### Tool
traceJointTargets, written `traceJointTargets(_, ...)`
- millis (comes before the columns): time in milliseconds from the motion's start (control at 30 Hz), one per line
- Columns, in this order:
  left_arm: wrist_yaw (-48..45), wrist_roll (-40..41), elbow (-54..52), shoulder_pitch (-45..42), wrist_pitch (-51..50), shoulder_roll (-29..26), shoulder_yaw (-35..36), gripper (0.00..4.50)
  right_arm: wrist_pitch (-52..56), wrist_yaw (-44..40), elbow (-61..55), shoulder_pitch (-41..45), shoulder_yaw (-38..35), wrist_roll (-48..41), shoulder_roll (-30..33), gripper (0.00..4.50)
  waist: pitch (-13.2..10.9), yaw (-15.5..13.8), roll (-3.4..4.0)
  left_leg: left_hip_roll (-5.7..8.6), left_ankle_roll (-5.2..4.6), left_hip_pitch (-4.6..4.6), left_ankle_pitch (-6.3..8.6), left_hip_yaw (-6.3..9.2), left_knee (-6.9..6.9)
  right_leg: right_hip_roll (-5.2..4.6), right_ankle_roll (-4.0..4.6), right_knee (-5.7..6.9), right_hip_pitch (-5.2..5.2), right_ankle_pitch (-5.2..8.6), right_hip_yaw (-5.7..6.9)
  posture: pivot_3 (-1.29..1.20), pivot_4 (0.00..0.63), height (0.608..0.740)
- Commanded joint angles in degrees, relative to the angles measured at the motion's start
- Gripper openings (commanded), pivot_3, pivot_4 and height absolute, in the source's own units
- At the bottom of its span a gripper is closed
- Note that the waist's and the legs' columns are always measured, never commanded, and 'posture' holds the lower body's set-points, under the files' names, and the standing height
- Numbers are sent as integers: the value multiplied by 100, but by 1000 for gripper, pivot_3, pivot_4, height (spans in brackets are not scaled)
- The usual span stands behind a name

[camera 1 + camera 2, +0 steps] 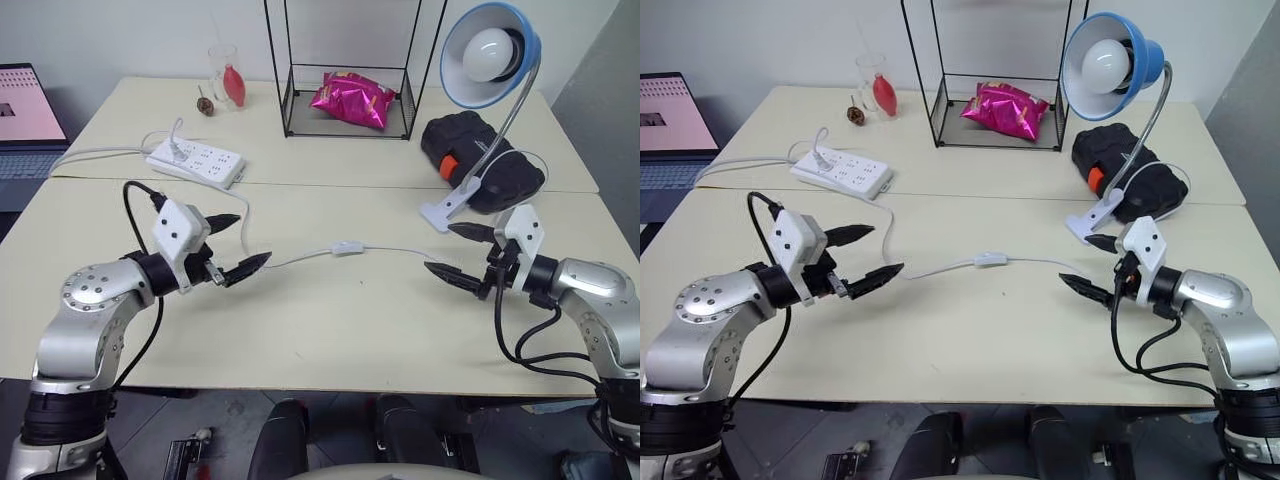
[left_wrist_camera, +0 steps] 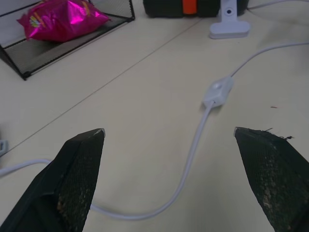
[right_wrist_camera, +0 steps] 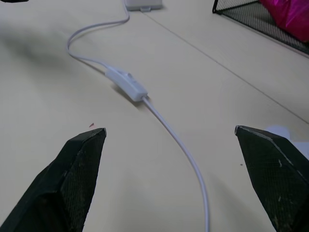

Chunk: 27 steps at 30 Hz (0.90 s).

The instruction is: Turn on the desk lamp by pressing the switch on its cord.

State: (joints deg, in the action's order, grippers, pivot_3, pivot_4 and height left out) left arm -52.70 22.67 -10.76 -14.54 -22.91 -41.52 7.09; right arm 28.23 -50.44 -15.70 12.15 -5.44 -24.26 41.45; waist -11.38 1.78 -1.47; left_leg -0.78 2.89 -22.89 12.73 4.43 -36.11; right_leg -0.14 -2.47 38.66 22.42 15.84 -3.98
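Switch (image 1: pixel 347 247) lies at frame centre in the left eye view, inline on the cord (image 1: pixel 400 250); left gripper (image 1: pixel 238 245) and right gripper (image 1: pixel 458 251) flank it, both spread wide and empty. Desk lamp (image 1: pixel 490 55) stands upper right. Left wrist view: switch (image 2: pixel 218 91) right of centre, well apart from fingers (image 2: pixel 79 166).

Lab or office: laptop (image 1: pixel 25 125), power strip (image 1: pixel 197 161), pale tables (image 1: pixel 330 330).

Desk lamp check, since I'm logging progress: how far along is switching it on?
Nothing done: the desk lamp looks unlit. In hand: left gripper and right gripper, both open, flank the switch without touching. Left: press it.
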Motion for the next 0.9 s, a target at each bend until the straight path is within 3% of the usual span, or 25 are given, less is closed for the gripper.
traceJointTargets(33, -358, 197, 371, -522, -160, 158, -337, 4485, 559, 325, -585, 40, -138, -234, 39, 4500, 0, 0, 0, 0, 0, 0, 0, 2, 0, 0, 0, 0, 0, 0, 1, 0, 150, 740)
traceJointTargets(400, -842, -225, 2682, -1893, -20, 1276, -1289, 4485, 1165, 789, -1600, -385, -218, -399, 74, 4500, -1, 5, -3, 5, 0, -6, 0, 3, 2, 1, -7, -3, 4, 2, 1, 0, 150, 740)
traceJointTargets(600, -931, -394, 3865, -2524, -78, 1802, -1436, 4485, 1365, 982, -1888, -388, -226, -525, 56, 4500, -1, 11, -3, 6, 0, -4, 0, 4, 0, 2, -9, 1, 3, 1, 1, 0, 150, 740)
traceJointTargets(900, -1242, -589, 4567, -2928, -242, 2033, -1520, 4485, 1597, 1128, -2166, -412, -280, -721, 86, 4500, -1, 15, -4, 6, 0, -5, 0, 6, 1, 4, -10, 2, 3, 1, 1, 0, 150, 740)
